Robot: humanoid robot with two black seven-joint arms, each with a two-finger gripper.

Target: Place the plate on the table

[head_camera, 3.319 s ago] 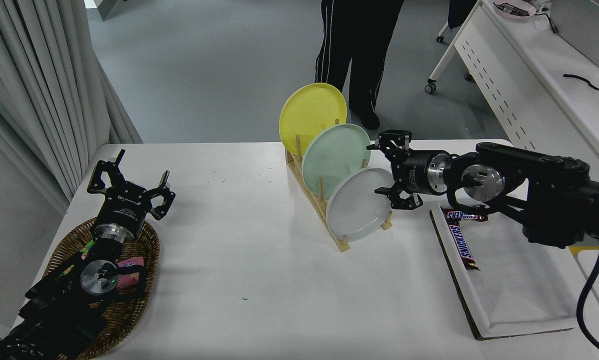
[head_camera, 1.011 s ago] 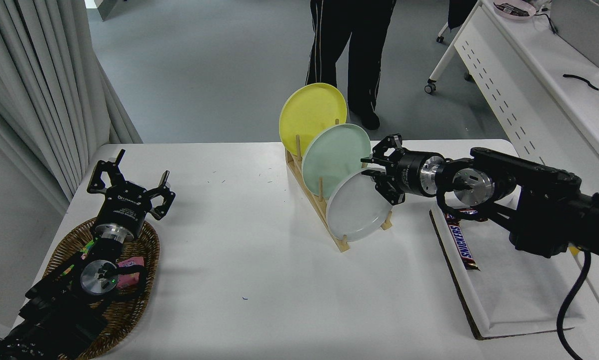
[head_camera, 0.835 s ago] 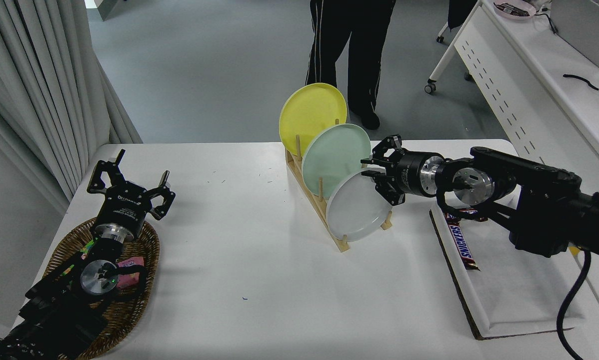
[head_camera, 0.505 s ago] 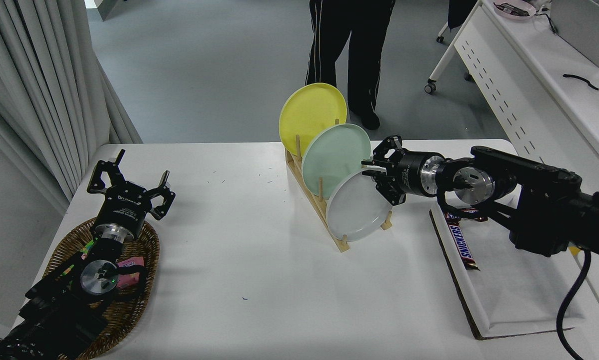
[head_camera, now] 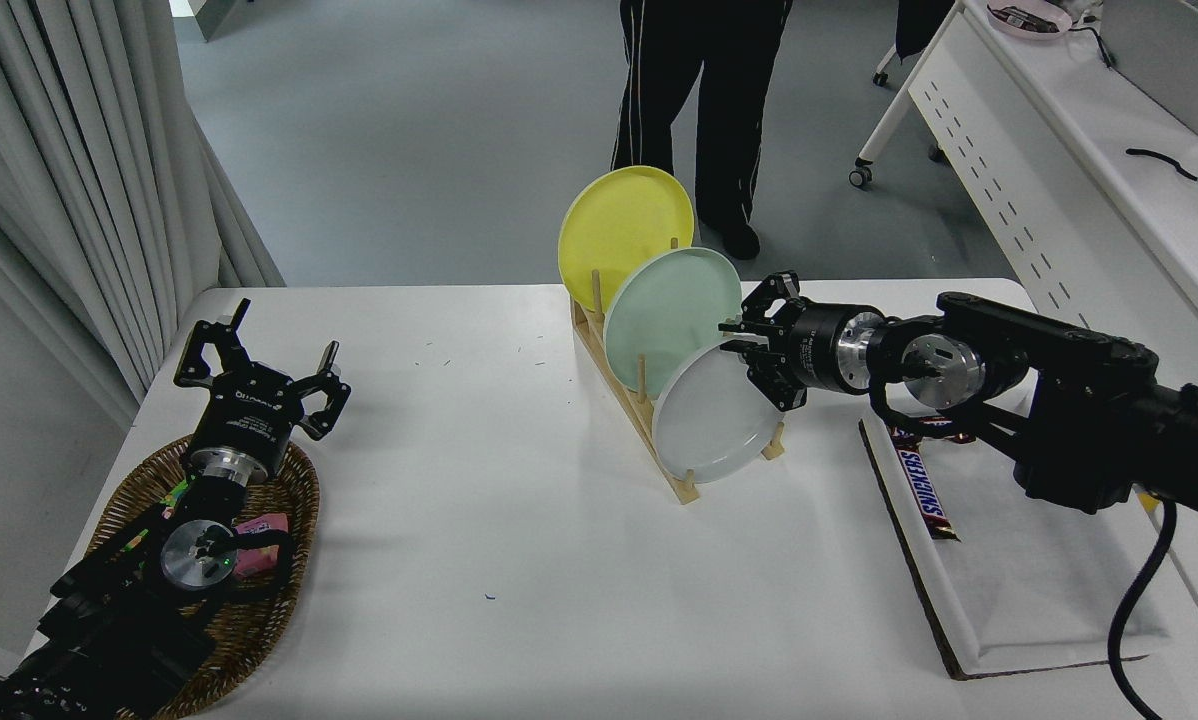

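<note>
Right claw [head_camera: 751, 350] has closed in on the plate [head_camera: 711, 420] rim, arm outstretched

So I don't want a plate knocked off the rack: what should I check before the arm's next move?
1. Right end effector at the grey-white plate's upper right rim: ok.
2. Grip closed on that rim: cannot tell.
3. Plate seated upright in the wooden rack: ok.
4. Mint-green plate close behind the fingers: not ok, tight.
5. Bare table in front for set-down: ok.
6. Left end effector parked over the basket: ok.
</note>
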